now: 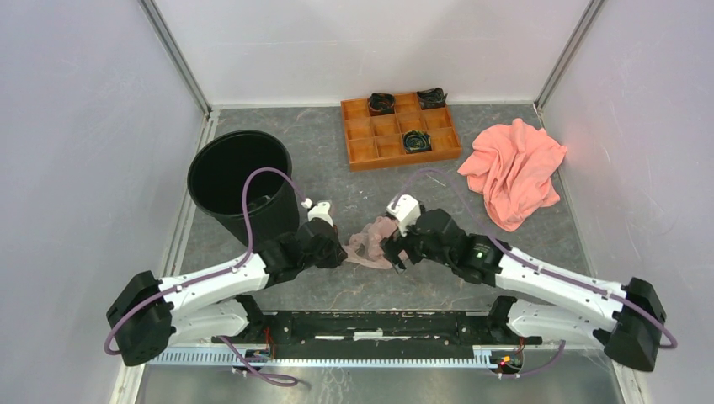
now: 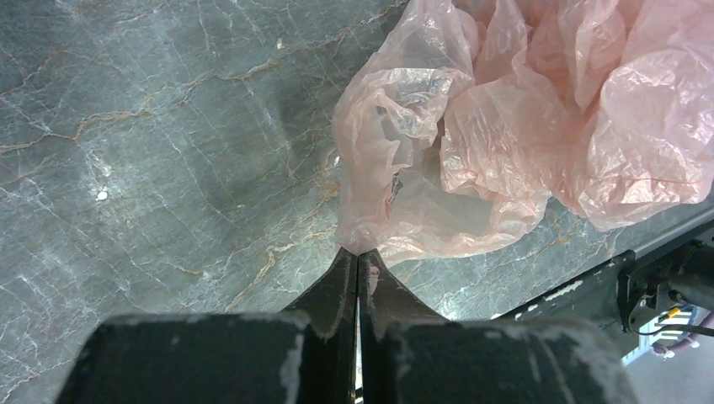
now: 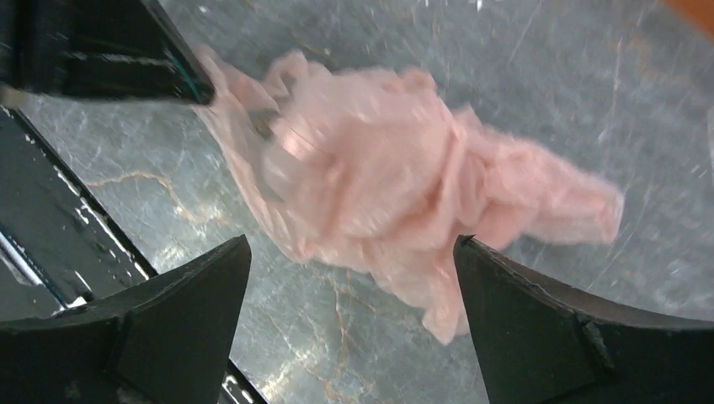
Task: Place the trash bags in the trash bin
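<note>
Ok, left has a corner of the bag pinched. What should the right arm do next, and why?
Probably lower the right gripper and close its fingers on the trash bag. The left gripper is shut on one edge, while the right fingers stand open astride the crumpled bag on the table. A second hold should help carry it to the trash bin.

- trash bin [image 1: 269,220]: round, black, tapered, upright, mouth open, left-rear of tabletop [image 1: 337,177].
- trash bag [image 1: 370,242]: thin translucent pale pink, crumpled heap, near the trash bin's right, apart.
</note>
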You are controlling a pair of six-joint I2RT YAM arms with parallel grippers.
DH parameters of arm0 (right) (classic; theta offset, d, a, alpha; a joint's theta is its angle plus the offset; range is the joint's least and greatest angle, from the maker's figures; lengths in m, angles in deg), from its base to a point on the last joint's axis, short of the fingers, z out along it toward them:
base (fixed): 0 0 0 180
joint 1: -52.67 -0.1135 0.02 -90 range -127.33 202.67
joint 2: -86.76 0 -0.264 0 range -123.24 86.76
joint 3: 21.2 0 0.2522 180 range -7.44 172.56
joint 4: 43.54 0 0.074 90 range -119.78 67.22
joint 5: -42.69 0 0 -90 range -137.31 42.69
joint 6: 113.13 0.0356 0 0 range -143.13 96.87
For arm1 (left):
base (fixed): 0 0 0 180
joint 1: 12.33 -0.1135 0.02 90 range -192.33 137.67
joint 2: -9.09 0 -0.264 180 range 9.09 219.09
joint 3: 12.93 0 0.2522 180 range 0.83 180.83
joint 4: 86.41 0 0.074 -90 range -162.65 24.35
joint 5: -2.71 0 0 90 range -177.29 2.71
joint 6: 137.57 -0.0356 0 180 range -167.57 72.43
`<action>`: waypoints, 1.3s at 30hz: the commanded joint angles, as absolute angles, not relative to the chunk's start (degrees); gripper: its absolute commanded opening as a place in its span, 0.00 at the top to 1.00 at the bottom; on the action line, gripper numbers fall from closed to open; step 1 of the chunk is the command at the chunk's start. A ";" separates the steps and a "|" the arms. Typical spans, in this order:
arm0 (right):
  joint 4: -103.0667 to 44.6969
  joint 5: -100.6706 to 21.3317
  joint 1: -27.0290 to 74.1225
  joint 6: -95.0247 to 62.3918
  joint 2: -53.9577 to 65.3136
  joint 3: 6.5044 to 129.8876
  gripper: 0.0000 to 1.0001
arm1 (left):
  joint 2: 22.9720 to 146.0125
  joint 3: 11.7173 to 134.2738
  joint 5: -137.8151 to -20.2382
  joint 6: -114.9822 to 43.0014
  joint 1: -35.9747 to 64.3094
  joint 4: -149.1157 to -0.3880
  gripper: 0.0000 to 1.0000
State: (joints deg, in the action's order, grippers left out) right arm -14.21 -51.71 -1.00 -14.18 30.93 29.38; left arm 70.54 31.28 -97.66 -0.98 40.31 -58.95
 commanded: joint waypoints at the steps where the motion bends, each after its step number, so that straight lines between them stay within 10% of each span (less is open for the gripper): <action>1: -11.18 -69.83 -9.55 -18.71 25.24 39.53 0.02 | 68.90 31.14 -98.40 -2.22 40.31 -59.29 0.98; 9: -10.33 -89.44 -16.10 -18.89 11.96 45.37 0.02 | 69.27 31.45 -97.73 -1.80 40.29 -59.99 0.98; 21: -22.89 -65.96 3.78 -13.35 32.20 32.28 1.00 | 61.83 32.62 -99.85 -2.11 40.31 -55.44 0.98; 39: -17.62 -54.77 18.00 -13.65 45.41 28.60 1.00 | 39.96 38.01 -106.59 -6.70 40.31 -42.26 0.98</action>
